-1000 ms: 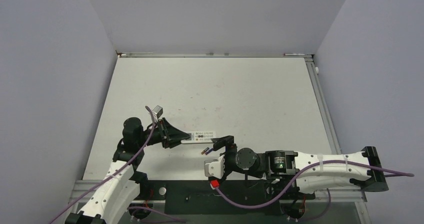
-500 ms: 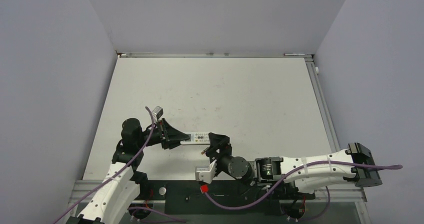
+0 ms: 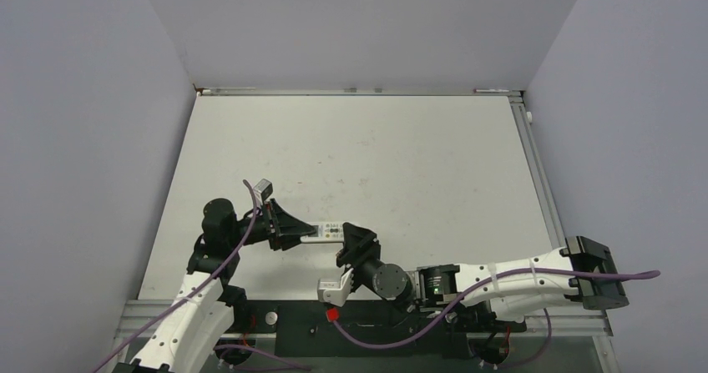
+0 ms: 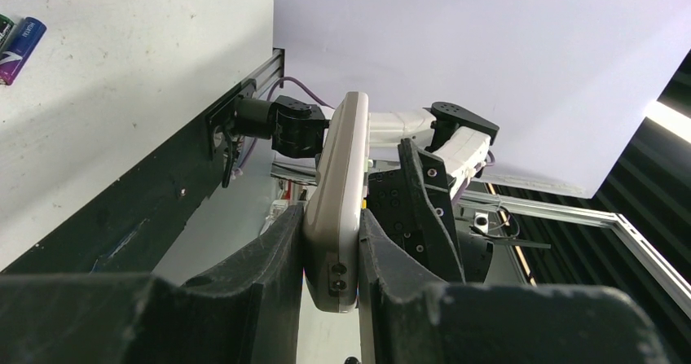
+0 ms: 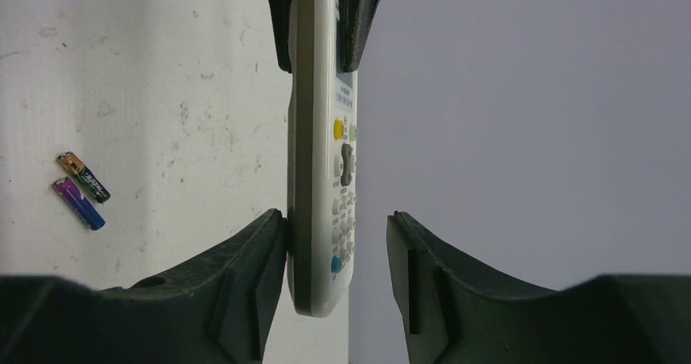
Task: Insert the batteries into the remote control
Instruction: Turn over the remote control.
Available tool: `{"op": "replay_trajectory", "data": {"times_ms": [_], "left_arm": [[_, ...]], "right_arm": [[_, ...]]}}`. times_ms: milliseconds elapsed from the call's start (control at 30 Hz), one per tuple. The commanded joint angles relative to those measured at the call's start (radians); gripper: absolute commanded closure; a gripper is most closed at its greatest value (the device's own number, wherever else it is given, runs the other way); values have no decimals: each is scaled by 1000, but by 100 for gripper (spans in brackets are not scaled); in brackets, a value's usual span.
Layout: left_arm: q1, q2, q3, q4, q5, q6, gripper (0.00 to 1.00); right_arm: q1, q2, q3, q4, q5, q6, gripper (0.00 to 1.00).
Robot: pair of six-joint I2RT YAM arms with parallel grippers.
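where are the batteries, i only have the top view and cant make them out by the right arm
observer: Both batteries lie loose on the table, side by side. The right wrist view shows them.
operator: is the right tool closed on the remote control
observer: No. The right tool straddles the free end of the remote control, with one finger at its back and a clear gap on the button side.
operator: and the left tool
observer: The left tool is clamped on the other end, with a finger on each broad face.
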Motion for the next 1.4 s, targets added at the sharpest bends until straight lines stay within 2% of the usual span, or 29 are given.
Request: {"op": "replay_trajectory", "data": {"times_ms": [0,200,267,300,333,400,533,700,833,1000,1367], "left_arm": [[7,-16,0,56,25,-20,100],[8,-27,-6,56,21,-29,100],[8,-30,-11,56,19,-29,100],[8,-31,-14,56,18,-28,100],[8,-32,-16,56,18,-30,99],[9,-36,-19,56,15,-34,85],[8,-46,-16,56,7,-39,67],[8,-56,-23,60,-7,-42,50],[10,-61,-30,81,-17,-44,41],[15,-69,-20,112,-21,-37,35],[29,-71,33,-3,-36,141,26]], "right_arm": [[10,14,-9,81,46,-35,57],[10,27,-20,122,61,-42,80],[12,31,-25,139,73,-47,90],[12,30,-28,144,77,-48,91],[13,29,-32,150,80,-50,91],[14,24,-41,165,85,-50,91],[15,10,-58,191,99,-49,91],[15,-13,-64,189,122,-31,92],[15,-36,-58,154,128,9,91],[2,-83,-29,63,120,102,91],[-129,-145,89,-186,22,435,92]]}}
